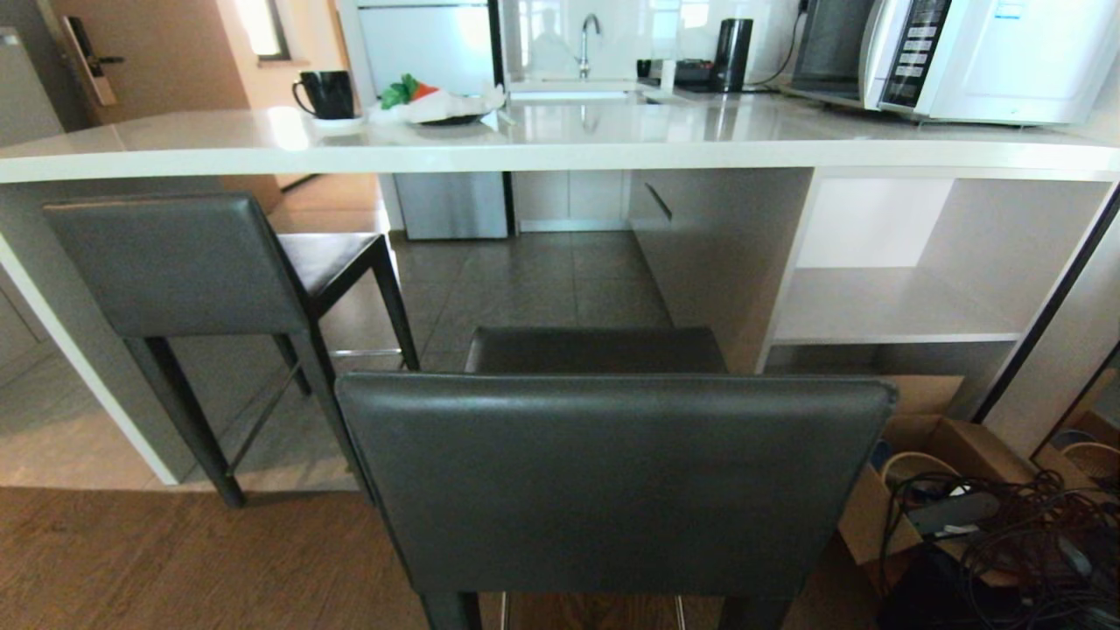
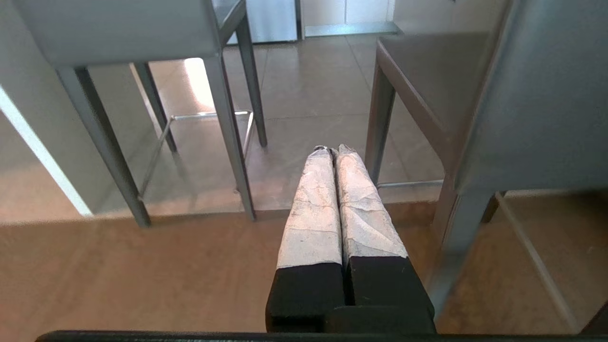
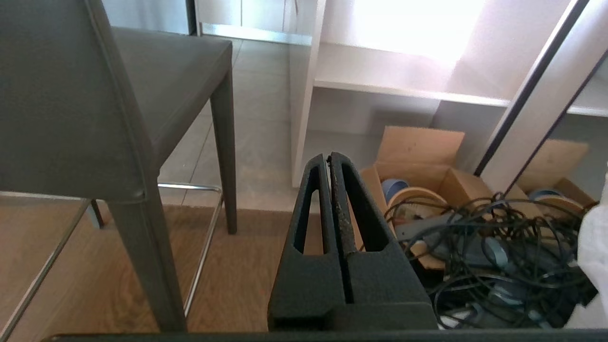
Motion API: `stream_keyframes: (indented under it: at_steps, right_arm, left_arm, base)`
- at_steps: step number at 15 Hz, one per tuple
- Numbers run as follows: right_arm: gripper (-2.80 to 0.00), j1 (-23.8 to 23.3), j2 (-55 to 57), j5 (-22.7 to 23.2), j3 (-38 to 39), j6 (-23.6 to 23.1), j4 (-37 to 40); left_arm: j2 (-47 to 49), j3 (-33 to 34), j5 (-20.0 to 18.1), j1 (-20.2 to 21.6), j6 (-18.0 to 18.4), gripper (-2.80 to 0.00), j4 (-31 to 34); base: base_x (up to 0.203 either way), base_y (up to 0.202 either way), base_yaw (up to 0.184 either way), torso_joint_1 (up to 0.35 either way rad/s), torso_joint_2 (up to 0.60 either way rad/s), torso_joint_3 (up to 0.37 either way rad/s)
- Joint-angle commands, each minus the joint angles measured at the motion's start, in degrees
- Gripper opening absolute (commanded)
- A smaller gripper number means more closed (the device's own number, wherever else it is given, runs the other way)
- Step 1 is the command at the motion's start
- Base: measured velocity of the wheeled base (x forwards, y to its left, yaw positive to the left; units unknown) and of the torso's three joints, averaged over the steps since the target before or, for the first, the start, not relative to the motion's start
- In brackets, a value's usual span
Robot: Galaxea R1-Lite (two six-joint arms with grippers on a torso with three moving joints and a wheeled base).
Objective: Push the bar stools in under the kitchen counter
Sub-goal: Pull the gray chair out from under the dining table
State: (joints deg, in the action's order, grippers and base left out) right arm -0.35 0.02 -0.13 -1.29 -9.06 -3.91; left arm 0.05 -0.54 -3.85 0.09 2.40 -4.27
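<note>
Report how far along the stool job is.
Done: the left stool has its seat tucked under the kitchen counter. In hand: nothing; the left gripper and right gripper are shut and touch nothing. Left: the near stool stands clear of the counter.

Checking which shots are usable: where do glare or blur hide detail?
Head view: window glare on the kitchen counter, edges bowed by the lens. Left wrist view: near bar stool blurred. Right wrist view: shelf blown out white.
</note>
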Motion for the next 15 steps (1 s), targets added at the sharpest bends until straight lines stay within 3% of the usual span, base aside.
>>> stream_keyframes:
  at_steps: [1,3,5,6,7,9,15]
  right_arm:
    - [-2.8,0.0,0.0,0.3,1.3,1.0,0.1]
    - [-2.8,0.0,0.0,0.7,1.3,3.6,1.8]
    - [-2.8,0.0,0.1,0.3,1.3,7.5,3.7]
    - [-2.8,0.0,0.0,0.4,1.3,7.0,3.7]
    - [-2.8,0.0,0.0,0.8,1.3,5.2,3.9]
    - [-2.8,0.0,0.0,3.3,1.3,-0.1,4.3]
    - [-2.8,0.0,0.1,0.4,1.3,6.6,4.2]
  left_arm:
    - [-0.1,0.6,0.7,0.0,-2.0,-2.8,0.1]
    - [-0.1,0.6,0.8,0.1,-1.3,-2.8,0.0]
    - [-0.1,0.6,1.5,-0.1,4.4,-2.8,1.7]
    - [-0.1,0.6,2.3,-0.1,5.9,-2.8,2.8]
    - [-0.1,0.6,2.3,-0.1,5.4,-2.8,4.4]
    - [-0.1,0.6,2.5,-0.1,-0.7,-2.8,4.1]
    - [0.0,0.6,2.9,-0.2,-2.3,-2.8,4.0]
  base:
    - [0.0,0.0,0.0,0.0,0.0,0.0]
    - [0.0,0.0,0.0,0.0,0.0,0.0]
    - [0.0,0.0,0.0,0.0,0.0,0.0]
    - [0.0,0.0,0.0,0.0,0.0,0.0]
    - [0.0,0.0,0.0,0.0,0.0,0.0]
    - [0.0,0.0,0.0,0.0,0.0,0.0]
    - [0.0,0.0,0.0,0.0,0.0,0.0]
